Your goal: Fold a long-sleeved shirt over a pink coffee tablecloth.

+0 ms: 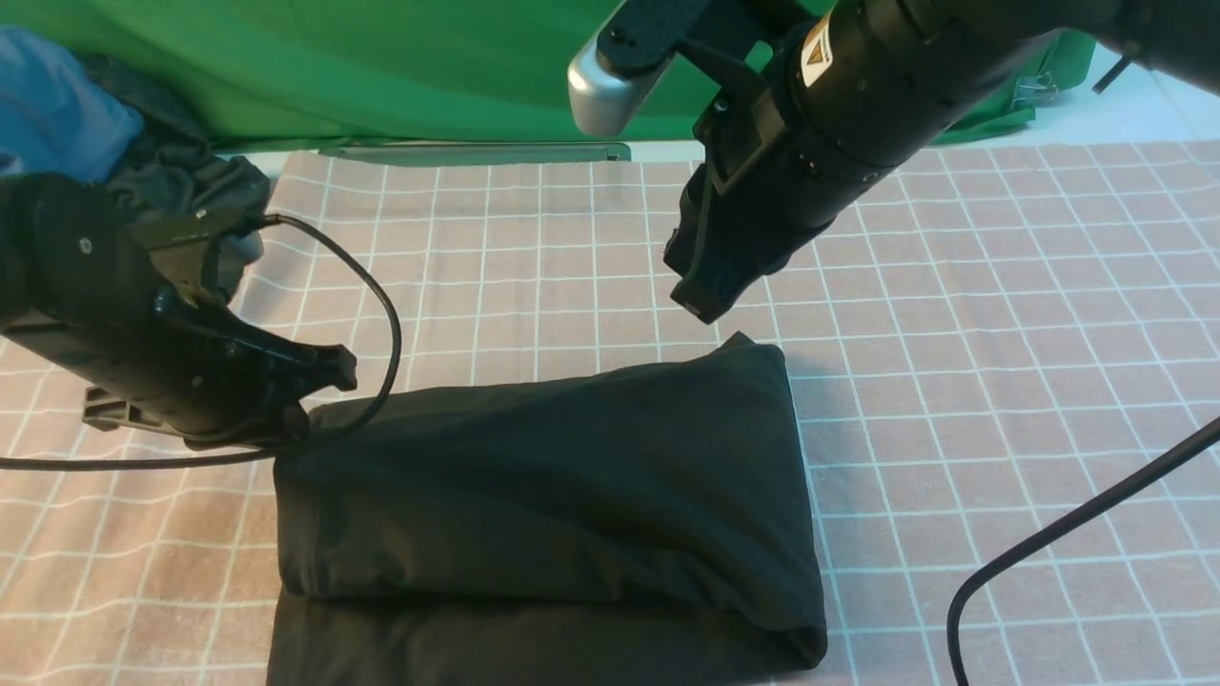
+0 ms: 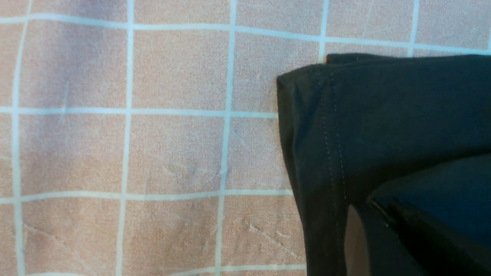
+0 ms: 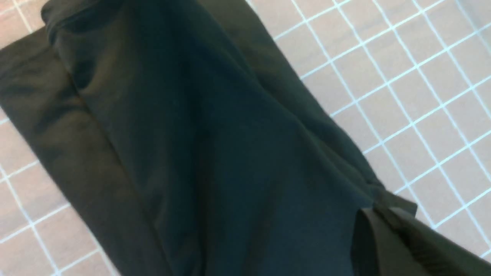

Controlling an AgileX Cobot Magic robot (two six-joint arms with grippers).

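Note:
The long-sleeved shirt (image 1: 553,476) is a plain black bundle, folded into a rough rectangle, and it lies on the pink coffee tablecloth (image 1: 953,333) near the front edge. My left gripper (image 1: 335,367) hangs just over the shirt's far left corner with its fingers together and no cloth visible between them. In the left wrist view the stitched hem corner of the shirt (image 2: 383,107) lies flat on the tablecloth (image 2: 172,153) beside the left gripper (image 2: 378,207). My right gripper (image 1: 701,300) is shut and hovers above the far right corner. In the right wrist view the shirt (image 3: 191,134) stretches away below the right gripper (image 3: 368,214).
A green cloth (image 1: 381,67) hangs along the back. A blue garment (image 1: 48,105) and a dark grey garment (image 1: 191,171) are piled at the far left. One black cable (image 1: 386,314) loops over the shirt's left corner, and another cable (image 1: 1048,534) crosses the front right.

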